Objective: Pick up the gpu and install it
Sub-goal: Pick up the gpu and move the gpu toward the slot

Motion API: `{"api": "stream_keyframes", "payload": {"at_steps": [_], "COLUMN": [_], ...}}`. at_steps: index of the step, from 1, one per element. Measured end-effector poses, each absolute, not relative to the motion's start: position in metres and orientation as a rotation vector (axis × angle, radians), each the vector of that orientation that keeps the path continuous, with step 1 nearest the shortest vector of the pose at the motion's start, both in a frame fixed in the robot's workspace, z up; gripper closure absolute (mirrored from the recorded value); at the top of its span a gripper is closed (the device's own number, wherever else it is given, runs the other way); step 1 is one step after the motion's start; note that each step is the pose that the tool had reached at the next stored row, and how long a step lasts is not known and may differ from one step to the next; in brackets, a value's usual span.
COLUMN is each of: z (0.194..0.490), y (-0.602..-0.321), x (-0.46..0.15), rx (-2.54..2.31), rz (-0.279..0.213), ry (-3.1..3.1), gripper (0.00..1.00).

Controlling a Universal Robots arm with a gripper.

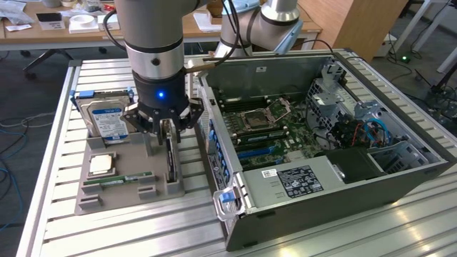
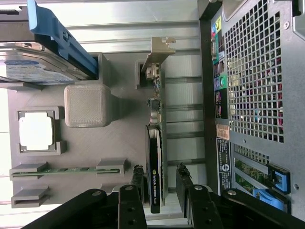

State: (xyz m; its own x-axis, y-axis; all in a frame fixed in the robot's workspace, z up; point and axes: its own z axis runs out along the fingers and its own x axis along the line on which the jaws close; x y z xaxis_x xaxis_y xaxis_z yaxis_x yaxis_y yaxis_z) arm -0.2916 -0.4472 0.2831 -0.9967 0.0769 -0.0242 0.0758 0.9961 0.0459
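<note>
In the tray's slotted posts: the gpu stands on its long edge, a thin strip with its metal bracket end away from the wrist camera. Standing upright leaves both flat faces free for a pinch from above.
Gripper: the gripper hangs directly over the card, lined up along its length.
Fingers: the fingers stand apart, one on each side of the card. A gap shows on at least one side, so I judge that nothing is clamped and the card's weight sits in the tray.
Holder tray: the grey holder tray gives each part its own seat, keeping them separate and reachable.
Neighbours on the tray: the hard drive is propped in a blue bracket. The processor chip lies flat in a frame, and the green memory stick sits between two posts. All are clear of the fingers.
Computer case: the computer case lies on its side just beside the tray, its panel off. The motherboard faces up, so its slots can be reached from above.
Table: the slatted metal table carries both tray and case.
Progress: I judge the pick-up not yet made and the install not begun.
</note>
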Motion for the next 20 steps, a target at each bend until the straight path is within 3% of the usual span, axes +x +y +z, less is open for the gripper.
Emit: {"api": "stream_keyframes", "payload": {"at_steps": [20], "z": [0.264], "y": [-0.447], "x": [-0.292], "rx": [0.119], "rz": [0.07], "ry": [3.113], "gripper": [0.58]}}
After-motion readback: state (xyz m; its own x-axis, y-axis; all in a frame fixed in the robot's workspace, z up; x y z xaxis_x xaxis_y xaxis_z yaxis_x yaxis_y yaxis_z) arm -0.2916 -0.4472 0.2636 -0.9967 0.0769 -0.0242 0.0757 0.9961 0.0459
